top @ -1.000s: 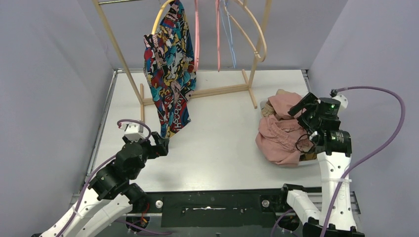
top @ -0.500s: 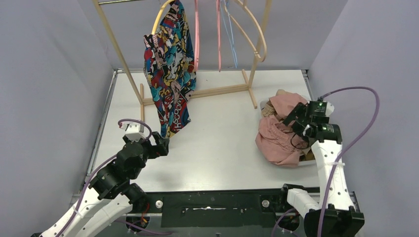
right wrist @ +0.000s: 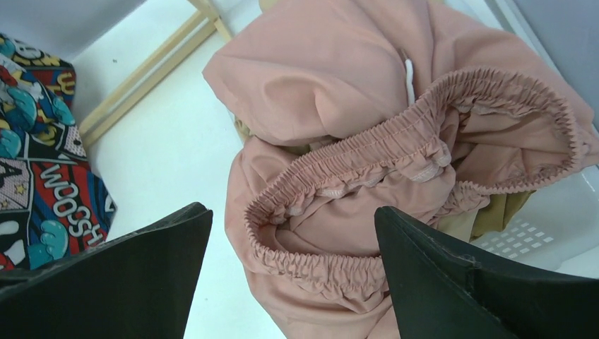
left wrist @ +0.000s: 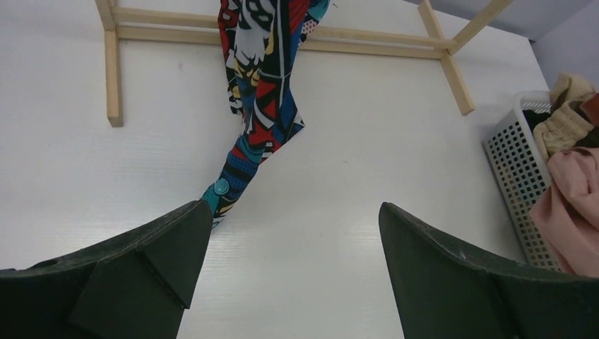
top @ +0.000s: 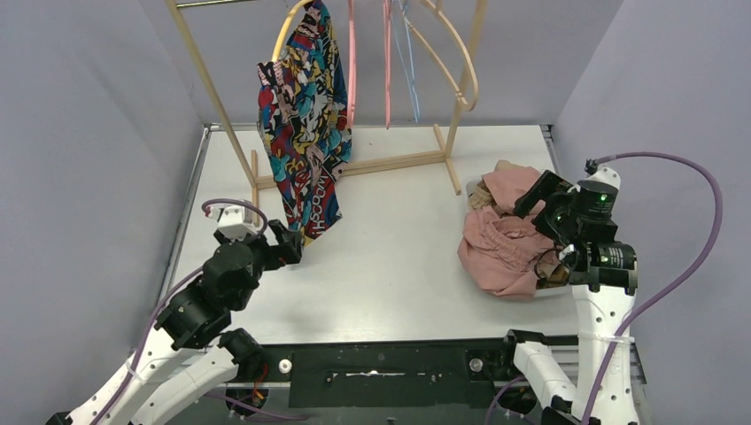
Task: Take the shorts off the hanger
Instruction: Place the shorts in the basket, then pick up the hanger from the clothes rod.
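Observation:
The comic-print shorts (top: 305, 133) hang from a yellow hanger (top: 285, 31) on the wooden rack (top: 390, 164). Their lower hem (left wrist: 265, 92) hangs free above the white table. My left gripper (top: 288, 248) sits just near of that hem, open and empty (left wrist: 293, 212), its left fingertip close beside the cloth's tip. My right gripper (top: 540, 197) hovers open (right wrist: 293, 212) over the dusty pink shorts (right wrist: 367, 176), which lie heaped on a pile (top: 500, 248) at the right. Nothing is between its fingers.
A white mesh basket (left wrist: 519, 162) under the pile holds beige cloth (left wrist: 565, 120) and more garments. Empty pink (top: 352, 62), blue and wooden (top: 460, 71) hangers hang on the rack. Grey walls close in on both sides.
The right wrist dipped toward the pink pile, then drew back up and right, its jaws slightly wider. The left gripper edged a little toward the hanging hem.

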Action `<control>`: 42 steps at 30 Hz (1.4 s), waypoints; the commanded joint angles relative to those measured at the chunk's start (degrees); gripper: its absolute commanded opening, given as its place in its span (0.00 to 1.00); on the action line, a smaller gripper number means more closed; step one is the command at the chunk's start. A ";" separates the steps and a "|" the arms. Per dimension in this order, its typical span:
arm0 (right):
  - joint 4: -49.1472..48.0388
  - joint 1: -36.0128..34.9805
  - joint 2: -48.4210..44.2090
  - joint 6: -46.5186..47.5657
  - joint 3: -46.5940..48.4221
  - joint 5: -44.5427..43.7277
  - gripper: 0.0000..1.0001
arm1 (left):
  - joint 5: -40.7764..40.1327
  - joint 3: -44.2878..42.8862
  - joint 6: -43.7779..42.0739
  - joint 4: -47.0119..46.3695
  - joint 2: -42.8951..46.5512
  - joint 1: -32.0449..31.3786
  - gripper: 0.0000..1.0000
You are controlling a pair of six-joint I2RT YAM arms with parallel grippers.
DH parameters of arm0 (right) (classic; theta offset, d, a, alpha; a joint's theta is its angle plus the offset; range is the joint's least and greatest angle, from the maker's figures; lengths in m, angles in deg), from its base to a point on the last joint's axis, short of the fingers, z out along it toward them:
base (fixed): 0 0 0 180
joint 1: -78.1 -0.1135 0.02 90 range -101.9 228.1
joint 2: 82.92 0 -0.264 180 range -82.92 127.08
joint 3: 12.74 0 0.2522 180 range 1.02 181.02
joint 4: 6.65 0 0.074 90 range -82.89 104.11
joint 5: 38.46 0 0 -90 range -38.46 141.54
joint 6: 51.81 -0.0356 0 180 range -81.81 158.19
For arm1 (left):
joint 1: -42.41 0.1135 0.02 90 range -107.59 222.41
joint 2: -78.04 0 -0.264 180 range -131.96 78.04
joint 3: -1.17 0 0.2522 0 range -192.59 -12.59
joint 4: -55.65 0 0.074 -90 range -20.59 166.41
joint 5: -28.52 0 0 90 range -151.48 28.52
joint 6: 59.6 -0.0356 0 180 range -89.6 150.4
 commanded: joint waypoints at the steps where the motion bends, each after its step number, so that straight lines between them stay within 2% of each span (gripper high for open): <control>1: 0.98 -0.35 -1.19 3.03 0.28 3.64 0.89 | -1.48 -7.24 0.07 -3.70 -3.09 0.23 0.90; 10: -0.33 -0.39 -7.79 1.98 -2.96 9.15 0.91 | -2.30 -14.71 -2.89 -3.86 -5.42 0.22 0.90; 15: -0.01 -0.39 -10.25 1.77 -6.04 12.00 0.92 | -3.14 -20.48 -7.27 -4.82 -12.66 0.27 0.90; 20: -2.18 -0.39 -11.11 2.29 -8.73 20.73 0.92 | -0.29 -30.19 -11.83 -4.54 -22.10 2.21 0.93; 22: -3.60 -0.39 -11.20 1.99 -10.81 21.58 0.92 | 5.41 -33.52 -14.05 -4.40 -25.99 7.11 0.95; 27: -4.29 -0.39 -10.12 2.12 -12.12 22.35 0.93 | 36.23 -41.56 -10.92 -3.37 -33.77 33.32 0.95; 30: -4.89 -0.33 -10.06 2.90 -13.20 21.91 0.93 | 50.03 -44.59 -10.09 -6.78 -36.94 42.37 0.95; 35: -5.54 -0.37 -7.82 3.97 -13.89 21.71 0.93 | 60.03 -51.48 -10.58 -6.74 -42.52 44.61 0.91; 42: -6.76 -0.40 -5.06 5.02 -13.22 22.87 0.93 | 64.30 -55.43 -10.87 -8.99 -46.29 44.61 0.90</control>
